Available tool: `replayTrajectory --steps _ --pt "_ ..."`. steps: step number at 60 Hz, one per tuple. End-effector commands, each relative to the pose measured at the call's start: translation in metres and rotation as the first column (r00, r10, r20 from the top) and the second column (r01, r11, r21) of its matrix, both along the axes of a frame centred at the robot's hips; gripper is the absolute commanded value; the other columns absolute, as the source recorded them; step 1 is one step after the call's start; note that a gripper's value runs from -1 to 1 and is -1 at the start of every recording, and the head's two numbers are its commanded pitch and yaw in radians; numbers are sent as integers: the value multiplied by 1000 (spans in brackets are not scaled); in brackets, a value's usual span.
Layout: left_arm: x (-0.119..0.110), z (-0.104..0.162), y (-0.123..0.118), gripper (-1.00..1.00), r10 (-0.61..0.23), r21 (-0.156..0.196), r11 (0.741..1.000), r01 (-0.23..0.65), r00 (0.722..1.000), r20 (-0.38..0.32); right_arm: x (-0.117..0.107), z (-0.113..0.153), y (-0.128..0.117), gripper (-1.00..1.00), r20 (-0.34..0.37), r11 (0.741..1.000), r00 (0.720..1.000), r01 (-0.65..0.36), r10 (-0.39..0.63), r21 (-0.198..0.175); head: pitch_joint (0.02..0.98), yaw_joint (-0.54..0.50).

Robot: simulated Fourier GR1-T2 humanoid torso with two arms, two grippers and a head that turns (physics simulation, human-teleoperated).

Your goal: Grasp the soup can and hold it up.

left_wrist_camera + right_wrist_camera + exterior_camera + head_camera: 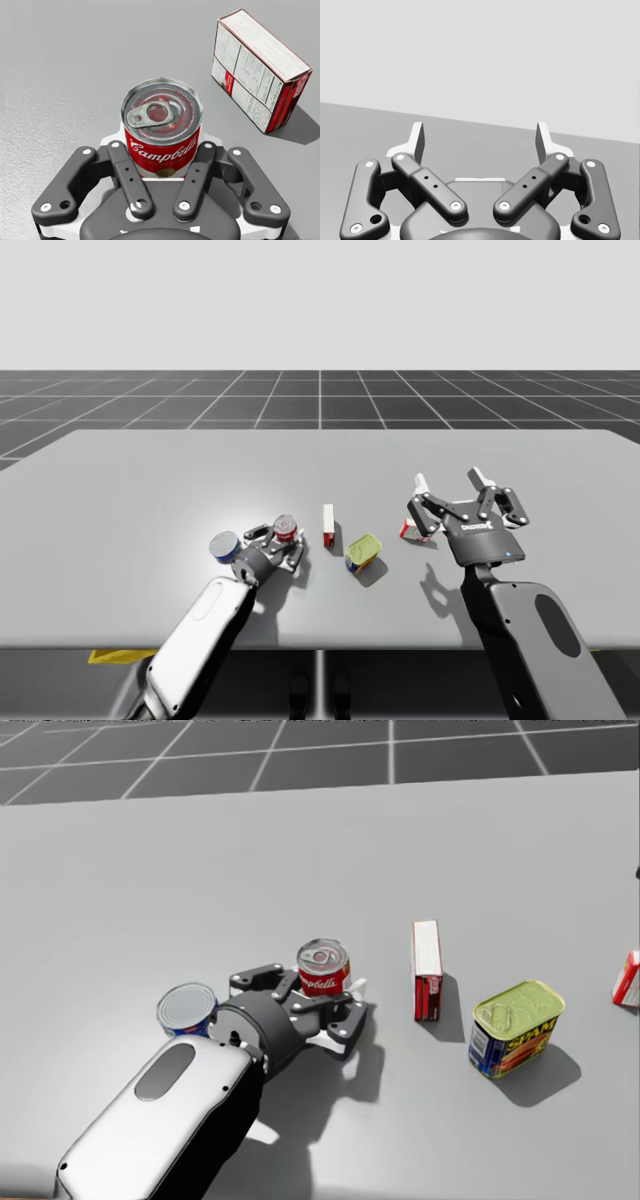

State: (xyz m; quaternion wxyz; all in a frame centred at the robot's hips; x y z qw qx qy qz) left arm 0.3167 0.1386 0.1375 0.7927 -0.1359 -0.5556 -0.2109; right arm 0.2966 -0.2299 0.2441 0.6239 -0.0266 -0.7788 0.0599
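Beside my left wrist stands a blue can [187, 1010]; next to it my left gripper [161, 150] clasps the upright soup can [162, 125] from both sides, with bare tabletop [150, 870] ahead. Rightward a red-and-white box [427, 970] stands near, then a yellow-lidded tin [515, 1028] and, well apart, my right gripper [481, 142], spread wide.

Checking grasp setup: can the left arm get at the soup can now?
Likely yes: the soup can stands between the fingers of the left end effector, which appear to touch both its sides; nothing blocks.
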Motion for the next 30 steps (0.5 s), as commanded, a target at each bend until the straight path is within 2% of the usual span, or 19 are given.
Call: replayTrajectory --steps 1,9,10,21,30 --pt "-4 -13 -1 974 -25 33 999 25 1000 -17 -1 1 -1 -1000 2 1000 1000 2 -2 0 767 150" --pt "-7 -16 -3 1000 -42 52 998 43 999 -18 -1 1 -1 -1000 3 1000 1000 4 -4 0 707 154" --pt "-8 -16 -3 1000 -43 54 998 43 999 -17 -1 1 -1 -1000 4 1000 1000 5 -5 0 676 158" --pt "-9 -18 -4 1000 -51 60 997 52 999 -15 -1 1 -2 -1000 -2 1000 1000 8 -8 10 529 164" --pt "-10 -19 -5 1000 -52 61 997 52 999 -10 -1 1 -3 -1000 -4 1000 1000 9 -9 15 458 166"
